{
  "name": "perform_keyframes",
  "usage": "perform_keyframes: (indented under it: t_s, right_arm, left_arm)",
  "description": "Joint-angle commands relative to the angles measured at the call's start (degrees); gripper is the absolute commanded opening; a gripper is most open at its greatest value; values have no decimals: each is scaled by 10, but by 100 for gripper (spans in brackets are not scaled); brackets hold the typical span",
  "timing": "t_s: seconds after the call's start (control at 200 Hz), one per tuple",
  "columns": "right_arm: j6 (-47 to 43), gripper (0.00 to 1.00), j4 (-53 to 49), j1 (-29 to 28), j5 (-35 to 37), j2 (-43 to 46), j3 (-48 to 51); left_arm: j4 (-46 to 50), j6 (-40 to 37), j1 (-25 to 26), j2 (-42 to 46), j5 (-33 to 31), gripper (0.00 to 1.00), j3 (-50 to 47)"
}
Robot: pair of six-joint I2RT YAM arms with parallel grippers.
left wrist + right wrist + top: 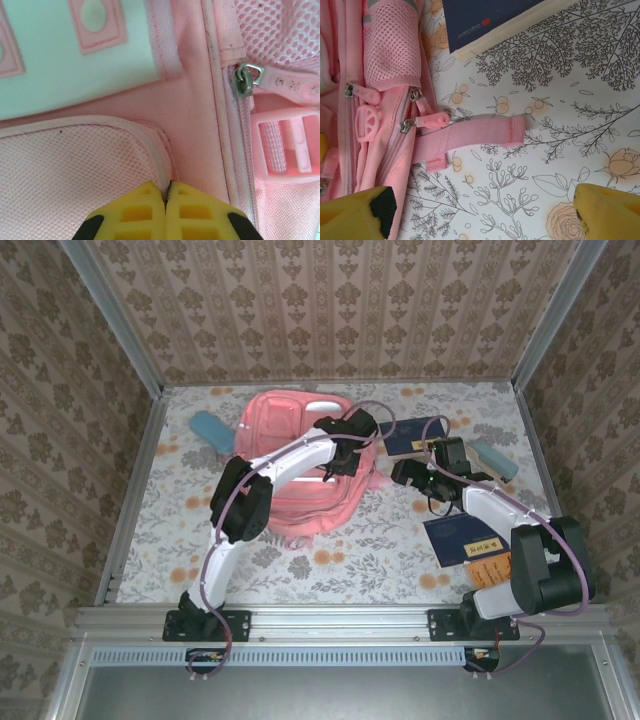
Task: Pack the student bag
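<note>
**Q:** Where is the student bag (285, 420) lying?

**A:** Far centre of the table, with its long axis running away from me. I am pressing the left gripper (166, 200) onto it, jaws closed at the edge of the mesh pocket (75, 165). The right gripper (480, 207) is hovering just to its right, gaping and empty. The right wrist view is resolving the side zip pulls (432, 120), which are too small to read from overhead.

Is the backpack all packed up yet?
Not yet; nothing looks packed. The left hand is shut at a pocket seam on the student bag, and the right hand is open beside its strap. A navy book, a second book, a blue case and a second case lie unpacked on the table.
</note>
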State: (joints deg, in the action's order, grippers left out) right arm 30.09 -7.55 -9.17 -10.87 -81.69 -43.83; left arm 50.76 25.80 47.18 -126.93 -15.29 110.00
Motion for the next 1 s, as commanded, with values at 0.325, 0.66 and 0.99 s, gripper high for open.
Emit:
perform_keyframes:
  t_s: [0.325, 0.66, 0.99]
  right_arm:
    - [-198, 59, 23, -40, -120, -6, -62]
    - [-247, 50, 37, -45, -296, -26, -72]
    - [-263, 43, 50, -47, -305, -72, -107]
  left_arm:
    - [-58, -109, -25, 214, 40, 0, -81]
    - [-73, -129, -47, 262, 52, 0, -97]
    - [-75, -121, -52, 267, 53, 0, -107]
